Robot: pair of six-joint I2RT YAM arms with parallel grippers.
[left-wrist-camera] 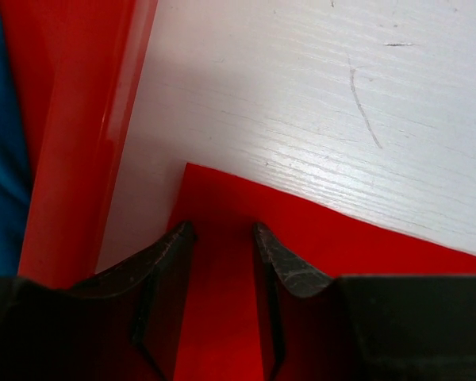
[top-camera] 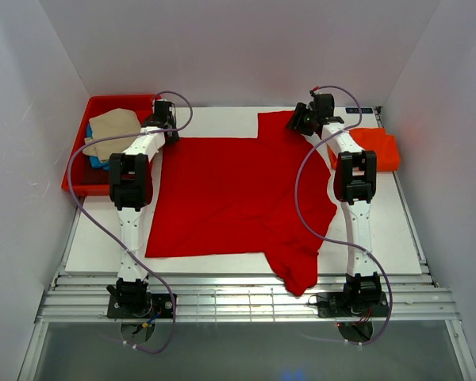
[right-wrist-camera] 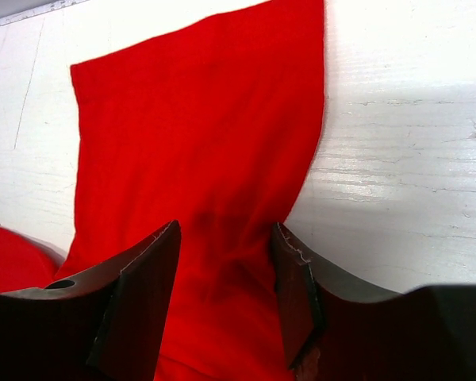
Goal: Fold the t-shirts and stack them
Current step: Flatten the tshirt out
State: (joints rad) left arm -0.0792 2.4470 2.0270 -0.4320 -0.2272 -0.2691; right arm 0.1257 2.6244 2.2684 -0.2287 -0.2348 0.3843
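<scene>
A bright red t-shirt [top-camera: 230, 194] lies spread flat on the white table, one sleeve hanging over the near edge. My left gripper [top-camera: 166, 121] is at the shirt's far left corner. In the left wrist view its jaws [left-wrist-camera: 222, 234] stand open, straddling that corner of red cloth [left-wrist-camera: 222, 198]. My right gripper [top-camera: 303, 121] is at the far right sleeve. In the right wrist view it [right-wrist-camera: 226, 234] is open over the sleeve [right-wrist-camera: 198, 135]. A folded orange-red t-shirt [top-camera: 377, 147] lies at the right. A beige t-shirt [top-camera: 115, 131] and a blue one [top-camera: 95, 159] lie in the tray.
A rigid red plastic tray [top-camera: 103, 103] stands at the far left; its rim [left-wrist-camera: 79, 143] is right beside my left gripper. White walls close in the table on the left, back and right. Metal rails run along the near edge [top-camera: 246, 298].
</scene>
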